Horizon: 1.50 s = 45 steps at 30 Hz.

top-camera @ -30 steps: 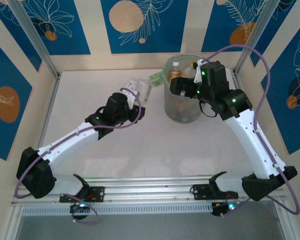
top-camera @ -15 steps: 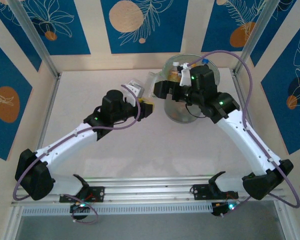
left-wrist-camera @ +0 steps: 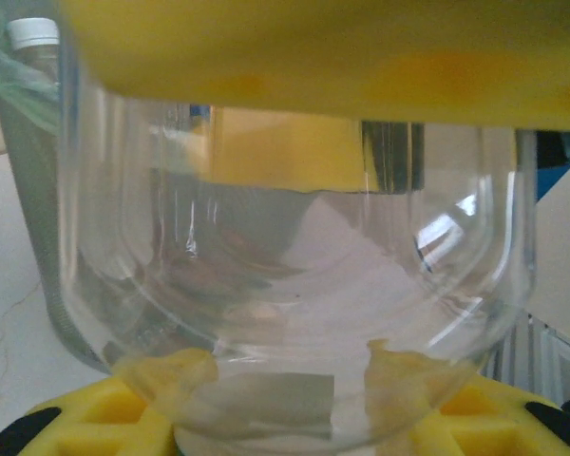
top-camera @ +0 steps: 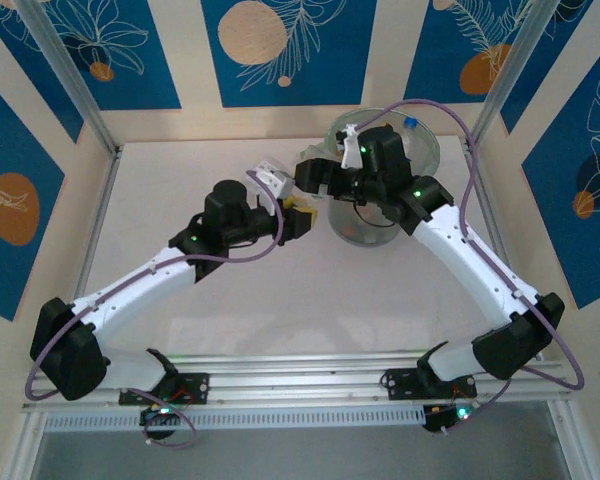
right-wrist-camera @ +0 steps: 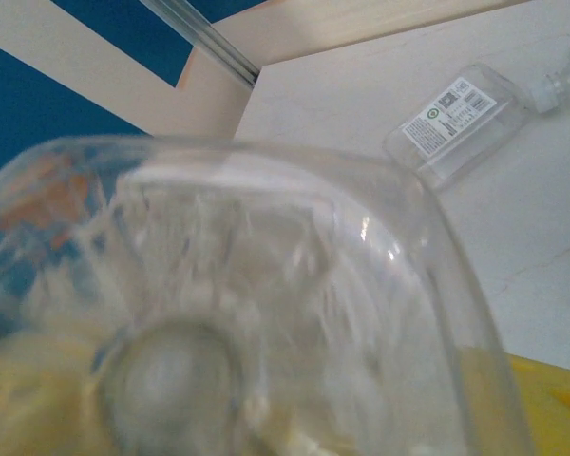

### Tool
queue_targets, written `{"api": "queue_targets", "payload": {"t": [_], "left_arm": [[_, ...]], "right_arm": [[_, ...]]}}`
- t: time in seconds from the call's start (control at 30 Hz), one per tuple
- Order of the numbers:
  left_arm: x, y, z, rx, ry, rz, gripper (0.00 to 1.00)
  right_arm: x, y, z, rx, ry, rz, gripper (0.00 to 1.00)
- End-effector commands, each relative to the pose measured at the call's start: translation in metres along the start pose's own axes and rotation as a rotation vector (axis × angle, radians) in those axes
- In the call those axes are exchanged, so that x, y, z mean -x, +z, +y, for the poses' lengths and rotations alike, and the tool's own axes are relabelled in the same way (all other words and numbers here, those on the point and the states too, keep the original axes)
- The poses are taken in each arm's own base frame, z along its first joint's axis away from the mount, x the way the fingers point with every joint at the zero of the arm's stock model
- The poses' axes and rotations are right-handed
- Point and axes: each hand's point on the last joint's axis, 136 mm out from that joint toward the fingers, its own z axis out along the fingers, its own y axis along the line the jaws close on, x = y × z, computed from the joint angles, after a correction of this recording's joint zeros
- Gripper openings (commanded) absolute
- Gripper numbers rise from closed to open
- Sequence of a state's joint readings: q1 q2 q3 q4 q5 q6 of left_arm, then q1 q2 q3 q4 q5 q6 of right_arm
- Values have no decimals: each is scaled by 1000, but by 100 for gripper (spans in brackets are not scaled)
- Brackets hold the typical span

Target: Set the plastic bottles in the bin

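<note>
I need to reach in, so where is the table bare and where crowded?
Bare: the table at its far-left corner and between left arm and right arm. Crowded: beside the bin, where left gripper, right gripper and bottle meet.

Far-centre crowded. Left end effector (top-camera: 302, 212) has a clear bottle (left-wrist-camera: 285, 285) clamped btw its yellow pads. Right end effector (top-camera: 308, 180) is just beside it, and both sit hard by the left side of the bin (top-camera: 432, 150); gap btw them too tight to pass.

Right arm (top-camera: 470, 260) crosses the bin's near side and covers part of its mouth; far-right rim is open from above. Left arm (top-camera: 130, 290) runs diag. from near-left corner to centre.

Open tabletop (top-camera: 170, 180): far-left area, plus near-centre wedge btw the arms. Frame posts (top-camera: 65, 70) stand at the far corners. Second bottle (right-wrist-camera: 453, 122) lies flat on the tabletop.
</note>
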<state>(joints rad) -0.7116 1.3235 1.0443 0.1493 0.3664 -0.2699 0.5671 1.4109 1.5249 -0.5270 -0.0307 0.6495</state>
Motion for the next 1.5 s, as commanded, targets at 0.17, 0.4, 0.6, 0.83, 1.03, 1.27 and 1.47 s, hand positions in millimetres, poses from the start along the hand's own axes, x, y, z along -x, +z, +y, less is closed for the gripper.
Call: {"api": "queue_targets", "payload": {"t": [0.17, 0.4, 0.6, 0.83, 1.03, 1.27, 1.47], "left_arm": [[29, 1, -18, -41, 61, -70, 56], [35, -13, -5, 70, 66, -85, 100], [36, -35, 2, 156, 90, -103, 100], [28, -51, 15, 254, 90, -99, 100], [24, -60, 27, 335, 84, -88, 99], [13, -64, 42, 416, 75, -50, 99], [6, -67, 51, 469, 74, -23, 100]], "right_arm": [[10, -4, 15, 10, -26, -25, 62], [34, -25, 16, -78, -107, -100, 51], [84, -66, 11, -275, -244, -252, 51], [134, -103, -18, -507, -302, -369, 51], [147, -95, -58, -639, -297, -324, 51], [143, -64, -103, -699, -253, -203, 51], [119, -44, -133, -697, -137, -31, 51]]}}
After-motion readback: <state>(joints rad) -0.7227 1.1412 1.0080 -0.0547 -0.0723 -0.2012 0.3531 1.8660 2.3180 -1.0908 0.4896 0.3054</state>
